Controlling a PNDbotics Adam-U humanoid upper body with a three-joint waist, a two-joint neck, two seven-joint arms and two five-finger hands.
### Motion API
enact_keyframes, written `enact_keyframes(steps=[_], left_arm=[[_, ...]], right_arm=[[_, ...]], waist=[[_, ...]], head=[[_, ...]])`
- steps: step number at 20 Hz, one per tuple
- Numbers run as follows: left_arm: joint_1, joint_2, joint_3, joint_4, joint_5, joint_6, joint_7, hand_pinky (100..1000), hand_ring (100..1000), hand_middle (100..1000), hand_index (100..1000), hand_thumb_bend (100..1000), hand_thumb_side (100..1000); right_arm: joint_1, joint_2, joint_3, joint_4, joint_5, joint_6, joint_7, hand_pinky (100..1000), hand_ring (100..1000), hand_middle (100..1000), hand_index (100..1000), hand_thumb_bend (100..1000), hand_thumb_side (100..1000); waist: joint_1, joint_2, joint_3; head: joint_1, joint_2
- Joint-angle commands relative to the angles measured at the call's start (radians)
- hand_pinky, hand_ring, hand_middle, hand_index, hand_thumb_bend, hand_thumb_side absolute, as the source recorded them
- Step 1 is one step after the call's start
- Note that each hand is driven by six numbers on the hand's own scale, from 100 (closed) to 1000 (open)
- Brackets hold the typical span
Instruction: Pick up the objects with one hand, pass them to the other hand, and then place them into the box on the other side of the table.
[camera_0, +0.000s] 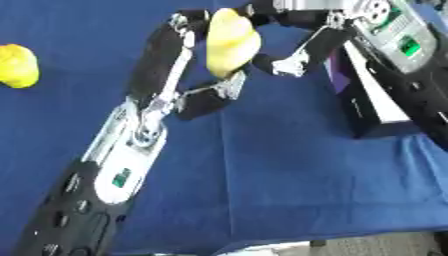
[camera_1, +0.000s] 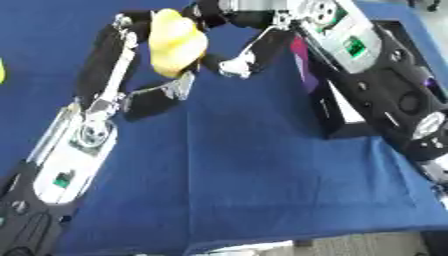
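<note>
A yellow, lumpy fruit-like object (camera_0: 231, 42) hangs above the blue table between both hands. My left hand (camera_0: 164, 57) reaches up from the lower left, with its fingers along the object's left side and its thumb (camera_0: 214, 92) curled under it. From the upper right comes my right hand (camera_0: 302, 20), its fingers at the upper right side of the object and its thumb (camera_0: 284, 64) against the lower right side. A second yellow object (camera_0: 17, 66) lies at the far left edge. The dark box (camera_0: 378, 107) with a pale inside stands at the right, under my right arm.
A blue cloth (camera_0: 280, 175) covers the table, and its front edge (camera_0: 332, 235) runs along the bottom of the view. My right forearm (camera_1: 376, 75) crosses over the box.
</note>
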Motion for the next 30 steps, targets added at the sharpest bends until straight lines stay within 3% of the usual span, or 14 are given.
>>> enact_keyframes(steps=[1,6,15,16,19,27,30], left_arm=[[-0.037,-0.067,-0.036,-0.008,-0.019,-0.005,-0.013,727,546,499,586,100,241],[-0.034,-0.068,-0.037,0.014,-0.052,-0.007,-0.032,726,547,501,587,100,215],[-0.029,-0.073,-0.036,0.037,-0.087,-0.006,-0.037,725,548,504,595,100,175],[-0.029,-0.074,-0.035,0.038,-0.090,-0.005,-0.036,725,548,504,596,100,167],[-0.027,-0.075,-0.036,0.042,-0.095,-0.004,-0.033,724,547,504,597,100,180],[-0.019,-0.081,-0.030,0.073,-0.127,0.008,-0.008,722,546,504,599,100,265],[-0.017,-0.082,-0.027,0.085,-0.140,0.015,0.007,721,547,507,610,158,291]], right_arm=[[-0.013,0.032,0.051,-0.063,-0.022,-0.028,0.044,821,1000,555,783,100,308],[-0.012,0.031,0.047,-0.064,-0.023,-0.024,0.044,813,1000,574,802,100,264],[-0.013,0.035,0.029,-0.058,-0.010,-0.006,0.044,804,1000,530,727,100,199],[-0.012,0.036,0.025,-0.054,-0.005,0.001,0.044,800,1000,553,683,100,207],[-0.014,0.038,0.020,-0.048,0.007,0.027,0.044,793,1000,580,659,100,231],[-0.010,0.036,0.021,-0.053,-0.020,0.109,0.044,751,1000,519,609,100,297],[-0.008,0.032,0.022,-0.060,-0.024,0.124,0.044,744,1000,502,582,100,313]], waist=[[-0.008,-0.007,-0.004],[-0.006,-0.007,-0.004],[-0.007,-0.006,-0.004],[-0.008,-0.006,-0.004],[-0.008,-0.005,-0.003],[-0.006,-0.003,-0.008],[-0.004,-0.004,-0.010]], head=[[-0.004,-0.001],[-0.005,-0.001],[-0.005,-0.001],[-0.005,-0.001],[-0.004,-0.001],[-0.004,-0.001],[-0.005,-0.001]])
